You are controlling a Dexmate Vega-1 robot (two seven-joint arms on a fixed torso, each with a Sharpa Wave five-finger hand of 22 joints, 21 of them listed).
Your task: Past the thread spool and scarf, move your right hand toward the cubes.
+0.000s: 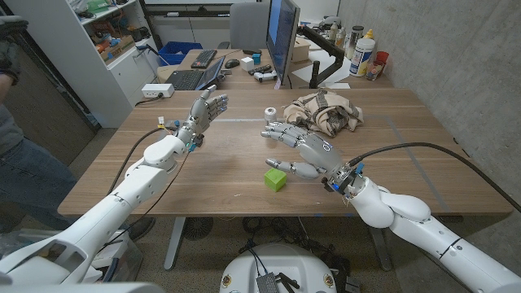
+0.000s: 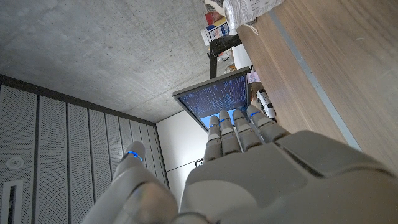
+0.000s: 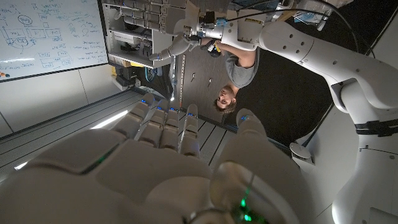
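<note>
The right hand (image 1: 303, 148) has its fingers (image 1: 275, 132) stretched out and close together, holding nothing, the palm turned down and hovering over the wooden table (image 1: 407, 163); the fingertips reach toward the thread spool (image 1: 269, 112) and stop just short of it. The thumb lies low, near the green cube (image 1: 275, 179), which sits on the table just beside the right hand on the robot's side, apart from the thumb. In the right wrist view the same hand (image 3: 168, 168) shows its palm with the fingers (image 3: 163, 121) side by side and straight. Past the green cube, farther from the robot, the small white thread spool stands upright, and just beside the spool lies the scarf (image 1: 326, 111), a crumpled beige and brown heap, close to the right hand's fingertips but not touching them. The left hand (image 1: 203, 112) is raised above the table, well apart from the green cube, with its fingers (image 1: 216, 102) open and slightly curved, empty, palm facing toward the spool. In the left wrist view its fingers (image 2: 236, 130) extend straight toward a monitor (image 2: 217, 99), with the tabletop alongside. Beyond the table's far edge from the green cube stand a monitor (image 1: 282, 37), a keyboard (image 1: 186, 79) and some bottles (image 1: 364, 53). A person (image 1: 16, 138) stands off the table's left side.
</note>
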